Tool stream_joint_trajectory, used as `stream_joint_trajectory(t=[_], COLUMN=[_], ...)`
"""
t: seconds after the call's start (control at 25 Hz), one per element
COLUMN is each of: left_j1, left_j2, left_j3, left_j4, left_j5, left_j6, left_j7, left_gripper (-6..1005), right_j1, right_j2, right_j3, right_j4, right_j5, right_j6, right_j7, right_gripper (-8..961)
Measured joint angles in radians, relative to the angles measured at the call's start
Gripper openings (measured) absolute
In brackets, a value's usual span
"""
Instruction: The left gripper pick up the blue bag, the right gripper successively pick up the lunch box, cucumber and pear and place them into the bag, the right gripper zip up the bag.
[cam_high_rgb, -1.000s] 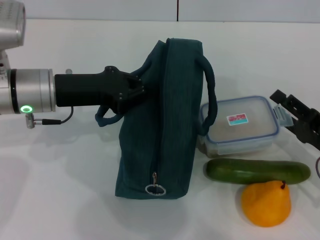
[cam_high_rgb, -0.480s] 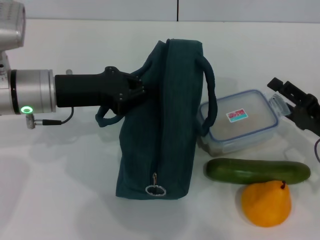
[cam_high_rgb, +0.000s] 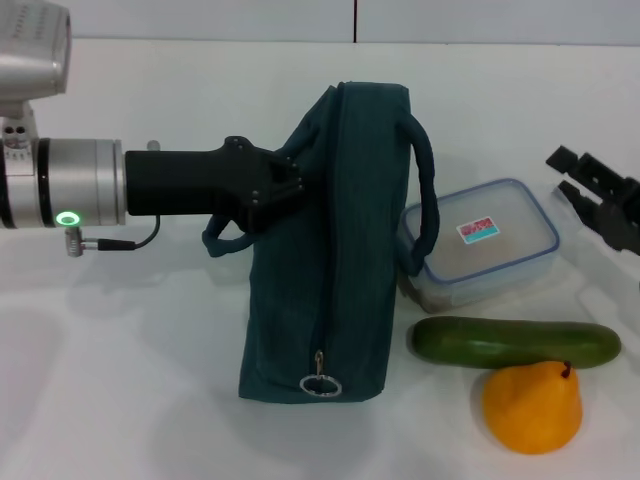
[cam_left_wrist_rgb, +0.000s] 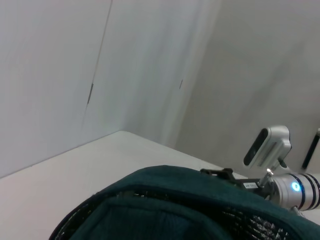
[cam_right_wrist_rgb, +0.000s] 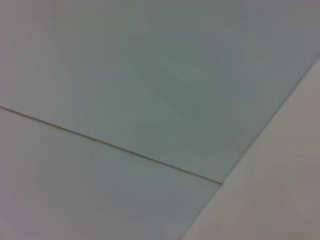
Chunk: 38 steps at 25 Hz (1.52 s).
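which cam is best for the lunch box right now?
Head view. It shows the whole lunch box from above, lid on, sticker visible, lying between the blue bag and the right gripper, with the cucumber in front. The left wrist view shows only bag fabric, table top, wall and part of the right arm; the right wrist view shows only wall.

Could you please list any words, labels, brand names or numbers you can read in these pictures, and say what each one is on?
No text can be read in any view.
Sticker on the lunch box lid: a small red and light blue label; any print on it is too small to read.
Blue bag, cucumber, pear: no lettering shows.
Left gripper and right gripper: no marking shows.
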Motion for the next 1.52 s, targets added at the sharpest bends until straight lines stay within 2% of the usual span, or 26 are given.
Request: stream_joint_trajectory(t=[0.32,0.8,1.52], left_j1=[-0.008,-0.014,-0.015], left_j2=[0.0,0.001,-0.001], left_j3=[0.0,0.0,0.0], left_j4=[0.005,0.028,0.037], left_j5=[0.016,0.024,0.024], left_j6=[-0.001,-0.001,-0.001], left_j7=[0.0,0.021,0.024], left_gripper=[40,40,40], right_j1=[-0.028,0.014,0.056], right_j2=[0.011,0.011,0.011], right_j3=[0.001,0.006,0.005], right_j4=[0.04,0.086,0.078], right_j5=[-0.002,-0.004,-0.004], right_j6=[0.007,-0.035,0.022], right_j7=[-0.005,0.0,0.008], right_gripper=[691,678,643])
